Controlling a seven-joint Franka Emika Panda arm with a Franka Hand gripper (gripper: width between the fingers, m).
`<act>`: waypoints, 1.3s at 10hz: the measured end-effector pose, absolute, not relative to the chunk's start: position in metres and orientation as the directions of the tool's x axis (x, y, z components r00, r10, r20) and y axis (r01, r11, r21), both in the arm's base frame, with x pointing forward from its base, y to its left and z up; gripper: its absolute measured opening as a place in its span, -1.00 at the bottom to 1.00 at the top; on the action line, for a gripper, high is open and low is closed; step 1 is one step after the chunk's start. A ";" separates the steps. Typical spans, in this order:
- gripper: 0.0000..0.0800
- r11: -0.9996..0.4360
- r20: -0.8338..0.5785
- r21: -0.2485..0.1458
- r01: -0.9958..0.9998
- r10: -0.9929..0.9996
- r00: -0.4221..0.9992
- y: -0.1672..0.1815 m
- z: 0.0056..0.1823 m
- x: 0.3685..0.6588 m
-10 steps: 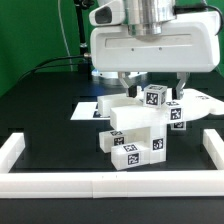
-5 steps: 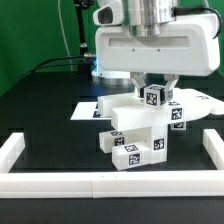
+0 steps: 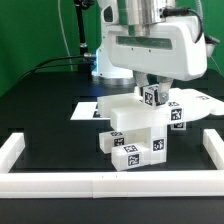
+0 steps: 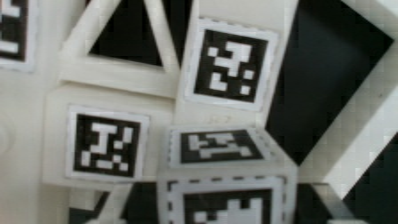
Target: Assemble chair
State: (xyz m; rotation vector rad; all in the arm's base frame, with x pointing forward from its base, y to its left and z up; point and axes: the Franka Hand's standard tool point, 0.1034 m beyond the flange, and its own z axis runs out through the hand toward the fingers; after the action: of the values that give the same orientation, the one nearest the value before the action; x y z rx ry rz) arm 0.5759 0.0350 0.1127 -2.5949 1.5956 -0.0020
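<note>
Bright even light; exterior view coarse; wrist view perhaps motion-blurred.

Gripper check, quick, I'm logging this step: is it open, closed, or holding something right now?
Gripper: closed on the top tagged chair piece, one finger on either side of it.

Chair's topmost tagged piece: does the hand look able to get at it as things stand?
Probably yes. The hand sits right above the topmost tagged piece of the chair, with nothing between them.
</note>
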 end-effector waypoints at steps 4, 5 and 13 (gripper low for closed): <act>-0.29 -0.041 -0.091 -0.091 -0.995 -0.995 0.049 0.036 0.111 0.577; -0.29 -0.052 -0.091 -0.093 -0.994 -0.994 0.060 0.037 0.111 0.578; 0.62 -0.744 -0.002 -0.111 -0.659 -0.663 0.748 0.057 0.118 0.582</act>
State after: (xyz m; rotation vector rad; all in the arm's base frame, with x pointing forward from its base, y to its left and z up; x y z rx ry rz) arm 0.5824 0.0574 0.1177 -2.8386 1.0771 -0.0578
